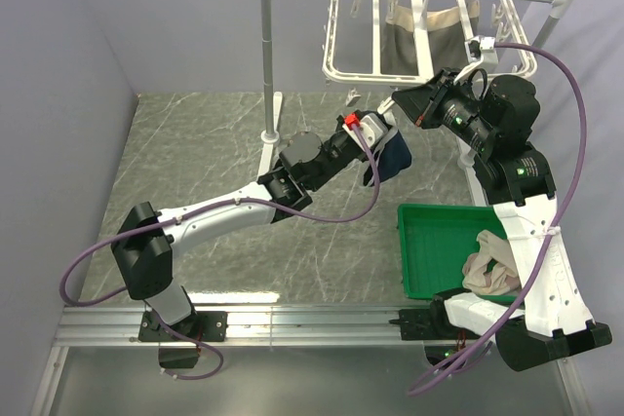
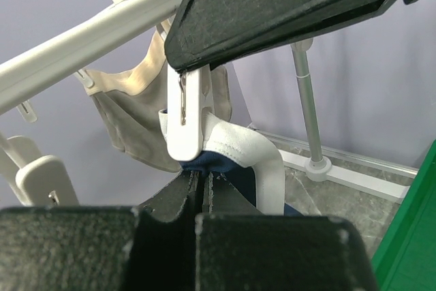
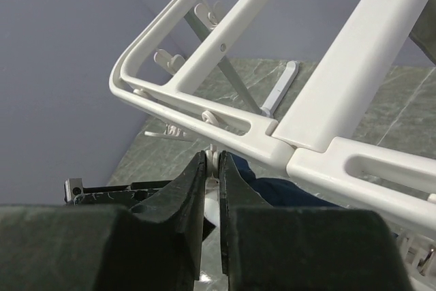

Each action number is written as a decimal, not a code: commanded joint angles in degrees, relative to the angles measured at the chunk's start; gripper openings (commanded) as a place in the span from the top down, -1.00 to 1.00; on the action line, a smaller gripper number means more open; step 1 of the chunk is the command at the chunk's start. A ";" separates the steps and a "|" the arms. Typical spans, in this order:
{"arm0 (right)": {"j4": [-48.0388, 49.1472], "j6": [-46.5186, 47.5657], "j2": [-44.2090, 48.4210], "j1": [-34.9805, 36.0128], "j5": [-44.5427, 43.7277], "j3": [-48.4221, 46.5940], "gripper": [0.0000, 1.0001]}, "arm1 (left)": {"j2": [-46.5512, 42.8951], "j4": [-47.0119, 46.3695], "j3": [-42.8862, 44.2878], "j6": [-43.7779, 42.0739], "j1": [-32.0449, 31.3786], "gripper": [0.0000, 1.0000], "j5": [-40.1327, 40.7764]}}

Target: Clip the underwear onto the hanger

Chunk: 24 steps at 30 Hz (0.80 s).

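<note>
Underwear (image 1: 395,161): navy blue briefs with white piping are hanging in the air over the middle of the table, just below the near edge of the hanger; the white waistband (image 2: 253,158) is curving up against a clip.
Hanger (image 1: 331,36): white plastic rectangular drying frame with crossbars is hanging from the grey crossbar of the white pole stand (image 1: 266,56) at the far side.
Clip (image 2: 185,124): small white plastic peg with a metal spring is hanging from the frame's edge, its lower end lying over the white waistband.
Left gripper (image 1: 385,143): reaching in from below, its fingers (image 2: 170,202) are pressing together on the navy fabric just under the clip.
Right gripper (image 1: 396,97): coming in from the right at the frame's near edge, its black fingers (image 3: 187,189) are standing close on either side of the clip's top, pinching it.
Other garment (image 1: 419,41): olive-grey cloth with a beige band is hanging clipped inside the frame.
Green plastic bin (image 1: 429,241): sitting on the grey marbled table (image 1: 214,143) by the right arm's base, it is holding a crumpled beige cloth (image 1: 492,275).
</note>
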State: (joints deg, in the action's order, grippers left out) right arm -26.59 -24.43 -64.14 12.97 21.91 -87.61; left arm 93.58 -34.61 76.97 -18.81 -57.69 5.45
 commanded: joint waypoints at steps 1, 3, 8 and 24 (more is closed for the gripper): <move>-0.92 -0.19 1.21 -0.05 1.29 -0.28 0.71 | 0.02 -3.62 2.84 -0.88 -0.49 0.99 0.52; -1.10 -0.01 1.21 0.03 1.20 -0.45 0.64 | 0.02 -3.71 2.75 -0.97 -0.40 0.99 0.44; -1.36 0.17 1.03 0.12 1.03 -0.98 0.52 | 0.46 -3.71 3.27 -1.06 -0.40 0.99 0.17; -1.36 0.43 0.77 -0.05 2.08 -2.65 0.11 | 1.17 -3.10 5.30 -0.44 -0.32 0.99 -1.41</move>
State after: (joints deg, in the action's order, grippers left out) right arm -27.27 -24.38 -64.14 12.93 22.46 -88.07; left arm 94.78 -34.65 79.07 -19.40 -57.69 5.28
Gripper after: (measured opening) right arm 0.440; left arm 0.025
